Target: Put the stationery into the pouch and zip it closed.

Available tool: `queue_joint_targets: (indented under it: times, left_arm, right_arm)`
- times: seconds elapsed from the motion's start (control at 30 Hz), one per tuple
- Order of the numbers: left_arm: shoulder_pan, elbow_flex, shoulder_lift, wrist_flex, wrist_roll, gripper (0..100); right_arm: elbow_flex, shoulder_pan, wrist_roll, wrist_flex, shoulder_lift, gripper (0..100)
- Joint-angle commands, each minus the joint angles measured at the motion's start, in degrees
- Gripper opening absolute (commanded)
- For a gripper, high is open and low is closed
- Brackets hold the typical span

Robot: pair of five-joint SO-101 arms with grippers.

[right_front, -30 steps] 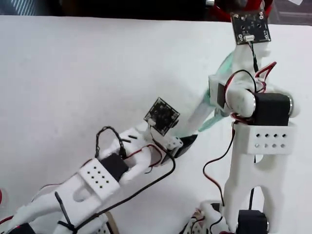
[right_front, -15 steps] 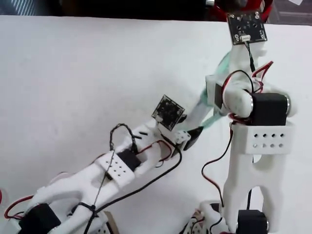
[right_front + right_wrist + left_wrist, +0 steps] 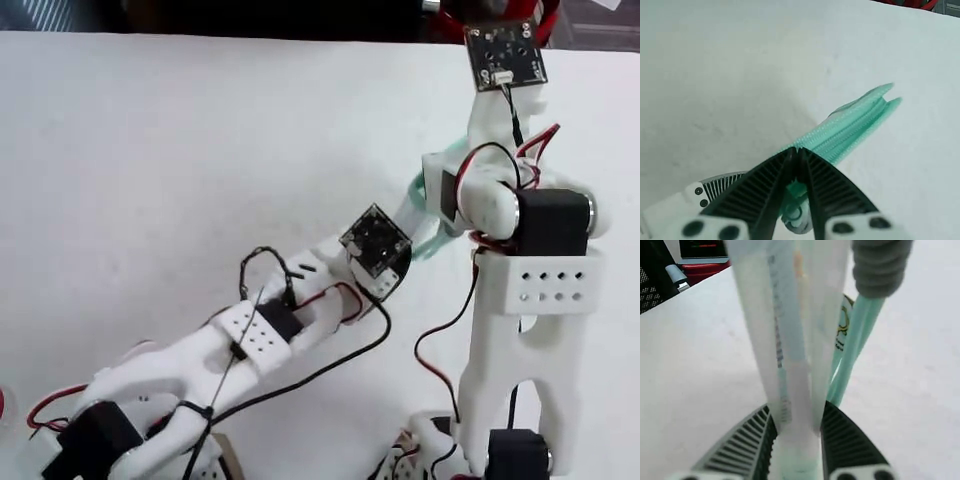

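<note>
High view first, one speaker asks: where is the pouch (image 3: 430,247)?

The other answers: it is a pale see-through strip with a green edge, stretched between the two arms, toward the side of the white bench (image 3: 150,150) where the right arm stands. It appears lifted off the surface.

First speaker: what are the left fingers (image 3: 845,440) doing?

Second speaker: in the left wrist view they are closed tight on one narrow end of the pouch, and its clear wall runs away from them. Long pale shapes show through the wall; whether they are stationery cannot be told.

First speaker: and the right fingers (image 3: 765,192)?

Second speaker: in the right wrist view they are pinched fully together on the green zipper (image 3: 850,122), whose toothed tape reaches out beyond the tips.

First speaker: why hold it from both ends?

Second speaker: probably so one arm anchors the pouch while the other can draw the zipper along a taut line. A slack pouch would likely bunch.

First speaker: and the surroundings?

Second speaker: the bench is plain white. Beyond its far edge the room is dark, with something red (image 3: 707,267).
</note>
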Motion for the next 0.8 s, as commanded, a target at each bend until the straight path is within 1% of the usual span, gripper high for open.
queue_joint_targets:
  times: [0.0,0.1,0.23,0.27,0.33,0.43,0.47,0.53,0.6,0.77]
  left_arm:
    - [0.0,-2.8,-1.1,-0.8,-1.4,2]
    - [0.0,0.0,-6.4,-1.1,-1.7,2]
    - [0.0,5.2,-17.6,-1.0,-1.8,2]
    - [0.0,6.2,-20.1,-0.7,-1.8,2]
    - [0.0,7.8,-23.3,-0.7,-1.8,2]
    - [0.1,7.9,-22.5,-0.9,-1.8,2]
    - [0.1,7.9,-21.6,-1.1,-1.8,2]
    - [0.1,7.0,-19.4,-1.1,-1.8,2]
    - [0.0,5.8,-17.1,-1.0,-1.8,2]
    - [0.0,4.7,-13.7,-1.1,-1.8,2]
  right_arm:
    - [3.0,-0.6,0.7,0.8,1.1,2.0]
    - [2.9,0.7,0.7,0.7,1.5,2.1]
    - [3.1,4.4,0.8,-0.9,1.5,2.8]
    - [3.1,4.6,0.8,-0.7,1.3,4.9]
    - [2.7,4.5,0.8,0.3,0.9,12.2]
    - [0.3,2.4,1.0,2.9,-0.2,24.0]
    - [-1.2,1.5,1.8,4.0,-1.2,25.9]
    - [-4.2,-0.3,5.3,5.1,-4.1,25.4]
    - [-6.1,-0.1,8.3,5.1,-7.8,22.9]
    - [-5.0,5.8,12.0,5.3,-16.0,19.8]
